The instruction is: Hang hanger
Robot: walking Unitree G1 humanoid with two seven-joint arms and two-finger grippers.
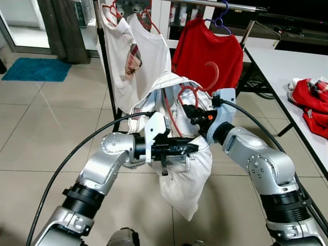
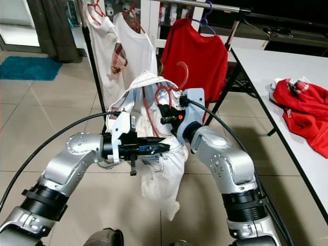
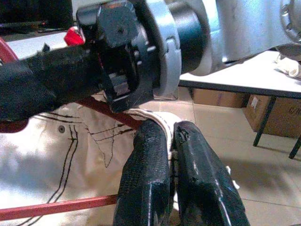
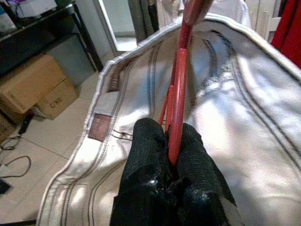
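Observation:
A white garment (image 1: 180, 174) hangs on a red hanger (image 1: 190, 90), held in the air in front of the clothes rail (image 1: 220, 5). My right gripper (image 1: 188, 110) is shut on the red hanger's neck (image 4: 178, 94), just under its hook. The hook points up toward the rail, below it and apart from it. My left gripper (image 1: 192, 148) reaches in from the left at waist height. It is shut on a fold of the white garment (image 3: 56, 155), with the cloth's edge pinched between the fingertips (image 3: 155, 136).
On the rail hang two white shirts (image 1: 148, 56) on red hangers and a red shirt (image 1: 207, 51) on a purple hanger. A white table (image 1: 287, 66) with a red garment (image 1: 312, 102) stands at the right. A blue mat (image 1: 36, 69) lies far left on the tiled floor.

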